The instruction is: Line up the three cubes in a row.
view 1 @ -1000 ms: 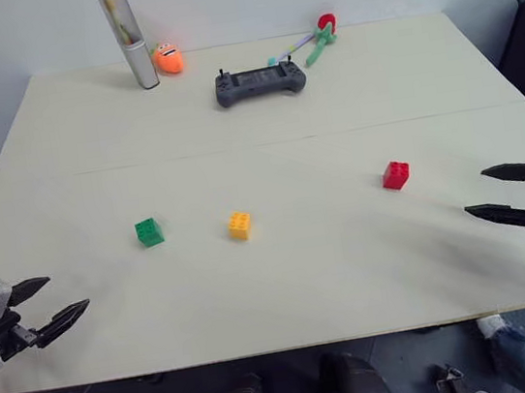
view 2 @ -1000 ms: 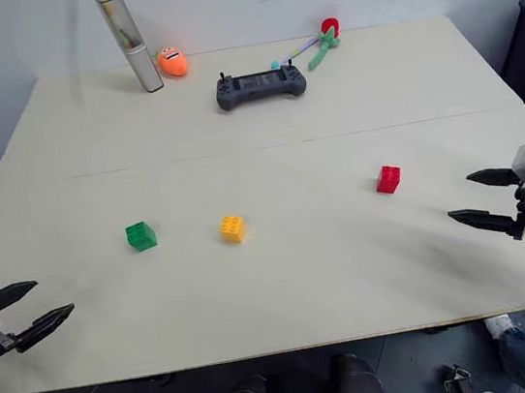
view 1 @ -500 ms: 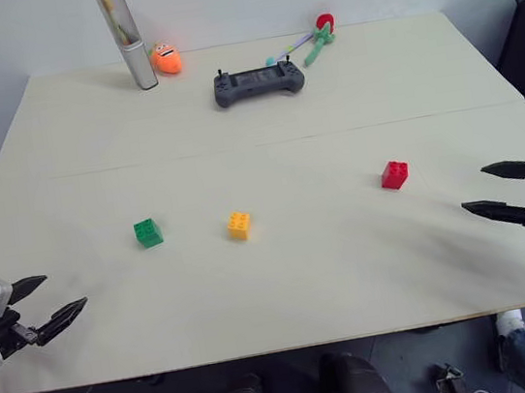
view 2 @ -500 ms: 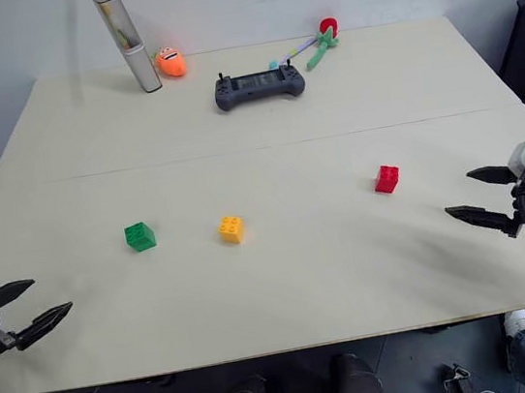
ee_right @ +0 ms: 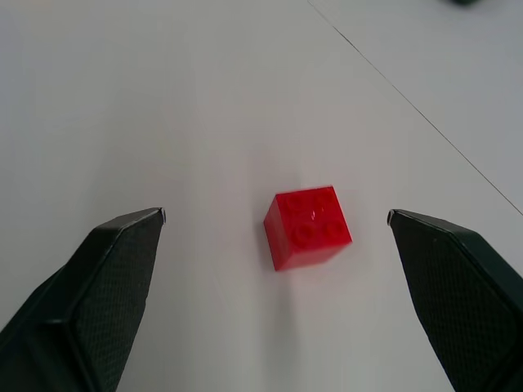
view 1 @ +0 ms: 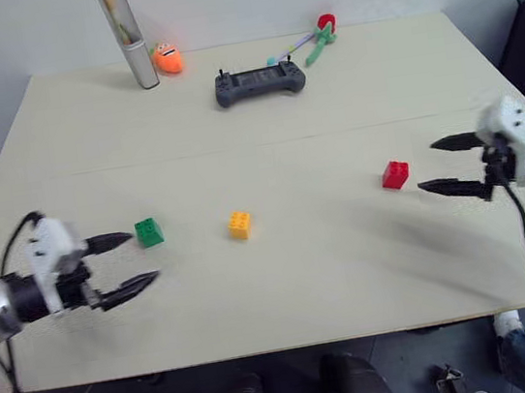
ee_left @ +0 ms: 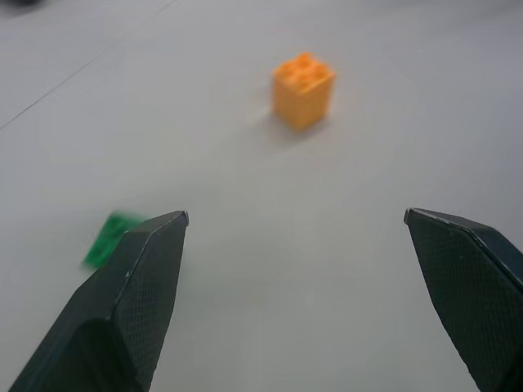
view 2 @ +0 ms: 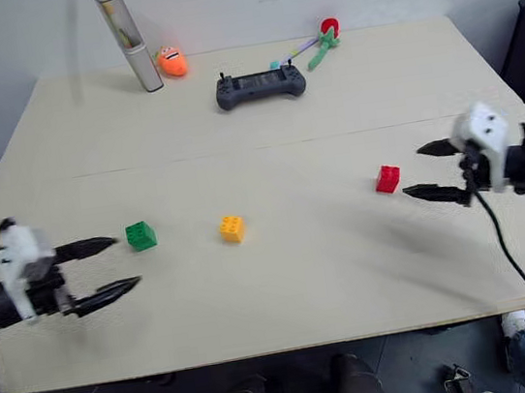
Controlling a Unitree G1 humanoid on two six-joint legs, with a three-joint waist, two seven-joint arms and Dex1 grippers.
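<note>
- On the pale table (view 1: 259, 99) the three cubes lay apart from each other: the green cube (view 1: 149, 232) toward the robot's left, the yellow-orange cube (view 1: 240, 224) near the middle, and the red cube (view 1: 395, 175) toward the right and a little farther from the robot than the other two.
- Just beside the red cube was the right gripper (view 1: 445, 166); the cube lay ahead of its fingertips, and in the right wrist view the red cube (ee_right: 308, 226) sat between the lines of the two fingers, near the centre.
- The right gripper's fingers were spread wide and held nothing; the arm reached in from the right edge and pointed toward the robot's left, slightly downward.
- The left gripper (view 1: 137, 260) was also spread wide and empty, and its far fingertip was almost at the green cube.
- The left arm came from the left edge and pointed toward the right, more at the yellow-orange cube (ee_left: 303, 90) than at the green one.
- In my judgement each arm was nearer to its own outer cube, and the red one was better lined up for a grasp.
</note>
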